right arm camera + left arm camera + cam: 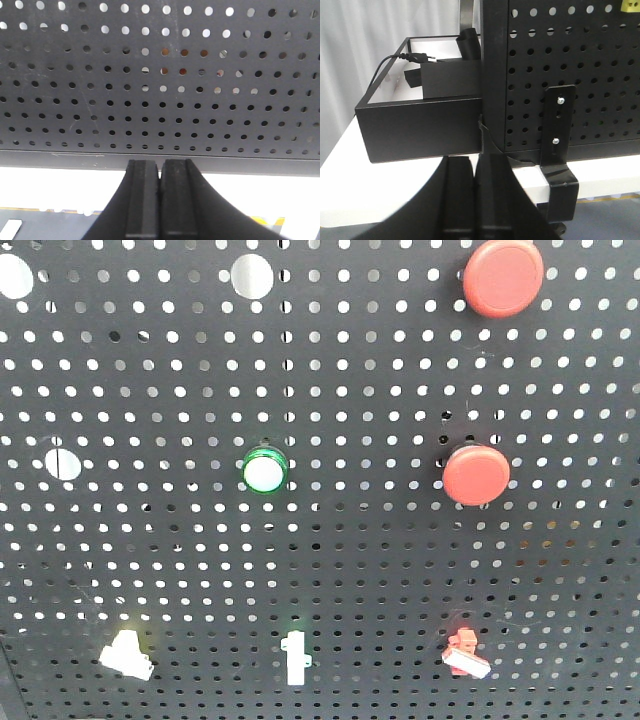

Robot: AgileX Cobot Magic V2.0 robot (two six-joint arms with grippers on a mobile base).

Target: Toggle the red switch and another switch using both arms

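A black pegboard stands on a white desk. The red switch sits low on its right and the yellow switch low on its left. The left end effector and right end effector are both closed and empty, near the board's foot.

On the black perforated metal board you've got two big round red plastic push buttons, both on the right. There's one round green-ringed button with a white face in the middle. Along the bottom you get three tiny toggle switches: one pale yellow switch left, one white switch middle, one red switch right. Also three larger open round holes.
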